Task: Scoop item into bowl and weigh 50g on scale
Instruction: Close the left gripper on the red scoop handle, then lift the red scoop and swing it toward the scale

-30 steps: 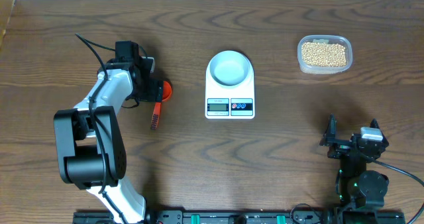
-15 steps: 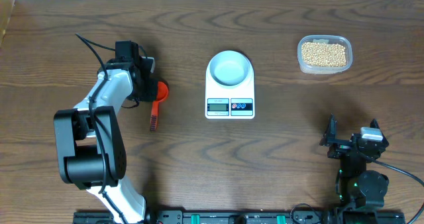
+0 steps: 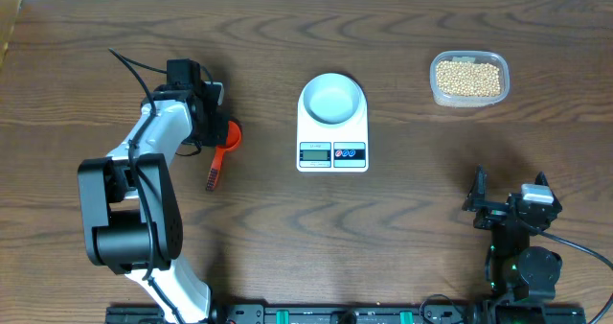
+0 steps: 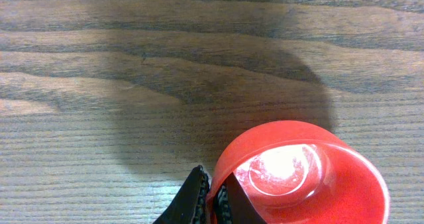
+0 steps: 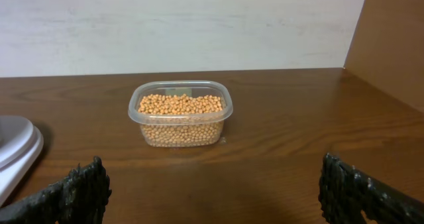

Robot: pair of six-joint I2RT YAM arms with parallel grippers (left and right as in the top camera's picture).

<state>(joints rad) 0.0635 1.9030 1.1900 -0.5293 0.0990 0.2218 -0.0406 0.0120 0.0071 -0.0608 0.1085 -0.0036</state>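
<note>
Left arm (image 3: 153, 137) stretched forward, left tool (image 4: 213, 201) clamped on red scoop (image 4: 311, 177)'s rim; right tool (image 5: 215, 194) raised, wide open, empty

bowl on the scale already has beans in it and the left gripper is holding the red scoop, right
Not quite. The overhead view shows the bowl on the scale is empty; the beans are in the clear tub. The left gripper does hold the red scoop.

The table (image 3: 460, 171) is brown wood with wavy lines. The red scoop (image 4: 301, 177) is shiny smooth plastic. The tub (image 5: 180, 120) is clear plastic, the scale (image 3: 332, 135) smooth white.
</note>
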